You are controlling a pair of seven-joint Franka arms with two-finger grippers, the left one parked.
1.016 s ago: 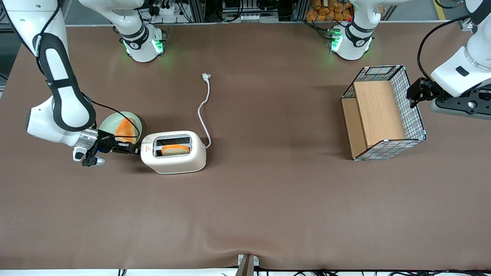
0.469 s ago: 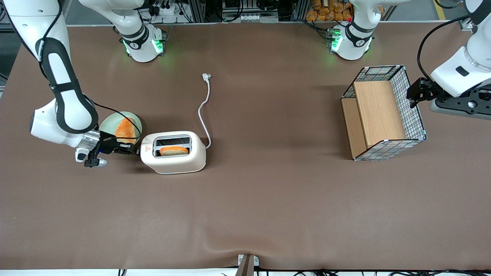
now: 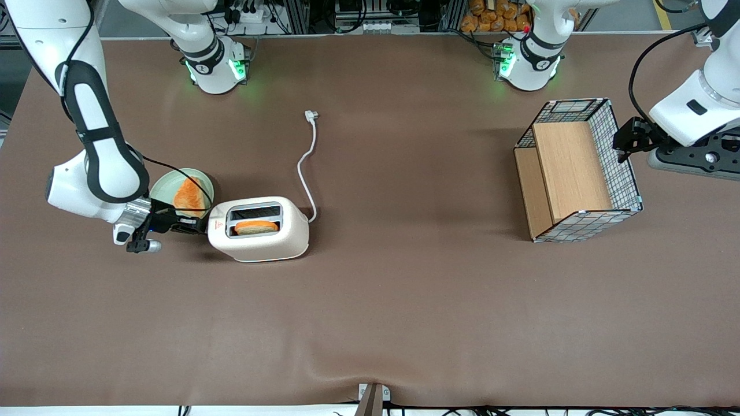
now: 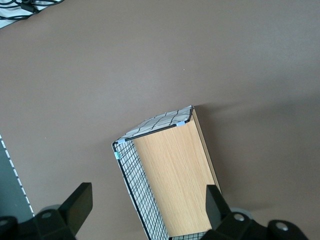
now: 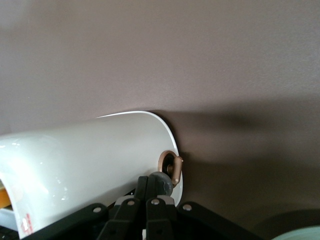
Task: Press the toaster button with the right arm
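**Gripper on the toaster's button**

At the toaster's narrow end, your gripper (image 5: pixel 146 196) had its two fingers pressed together, tips against the grey button (image 5: pixel 161 183). The right arm (image 3: pixel 95 138) reached down to it from the working arm's end of the table (image 3: pixel 404 312). The white toaster (image 3: pixel 258 229) sat on the table with a slice of bread (image 3: pixel 255 227) low in its slot, and its cord (image 3: pixel 306 167) trailed away to a loose plug. Just beside the gripper you had a pale green plate (image 3: pixel 169 184) carrying another orange slice (image 3: pixel 189 195). Toward the parked arm's end stood a wire-mesh rack (image 3: pixel 578 170) with wooden boards.
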